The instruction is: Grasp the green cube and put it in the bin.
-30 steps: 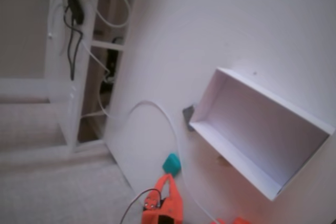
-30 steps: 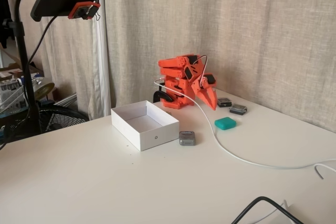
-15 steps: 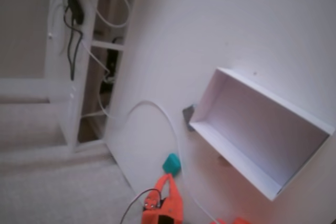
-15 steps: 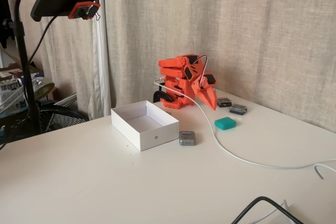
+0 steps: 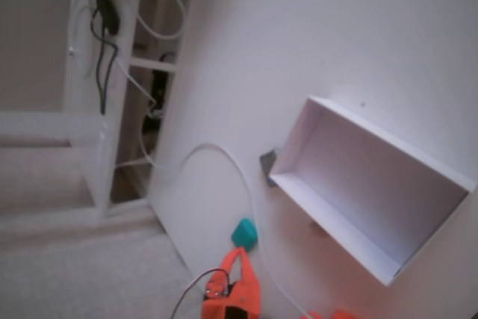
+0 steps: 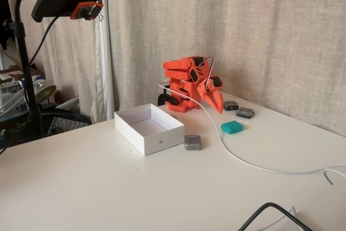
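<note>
White cable (image 6: 238,158) snakes across the table (image 6: 108,187), a grey square piece (image 6: 192,142) sits beside it, two small dark gadgets (image 6: 239,109) wait near the curtain (image 6: 243,31), black cable (image 6: 270,212) loops at front

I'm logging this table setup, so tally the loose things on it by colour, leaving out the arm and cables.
Green: 1, the green cube
White: 1, the bin
Dark grey: 3, the small pieces
Brown: 1, the small piece beside the bin
Total: 6

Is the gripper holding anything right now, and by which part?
Nothing is held. The gripper hangs above the table, and the green cube lies apart from it.
</note>
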Tool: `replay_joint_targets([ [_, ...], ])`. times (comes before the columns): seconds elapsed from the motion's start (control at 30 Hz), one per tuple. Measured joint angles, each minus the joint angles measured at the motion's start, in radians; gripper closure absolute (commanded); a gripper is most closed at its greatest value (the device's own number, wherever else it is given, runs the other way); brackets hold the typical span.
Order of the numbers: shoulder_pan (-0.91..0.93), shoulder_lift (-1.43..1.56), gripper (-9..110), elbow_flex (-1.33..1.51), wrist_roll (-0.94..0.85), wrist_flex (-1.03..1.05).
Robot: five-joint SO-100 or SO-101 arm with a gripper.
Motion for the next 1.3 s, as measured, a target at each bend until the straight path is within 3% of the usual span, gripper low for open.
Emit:
replay_joint_targets([
  [0.37, 0.000, 0.000, 110, 0.000, 0.000, 0.000],
  [0.53, -0.002, 0.000, 82, 0.000, -0.032, -0.006],
  [0.63, -0.020, -0.031, 77, -0.029, -0.037, -0.069],
  [0.77, -0.063, -0.216, 68, -0.256, -0.038, -0.018],
  [1.13, -0.106, -0.973, 64, -1.433, -0.043, 0.710],
  [1.3, -0.107, -1.221, 64, -1.489, -0.061, 0.716],
])
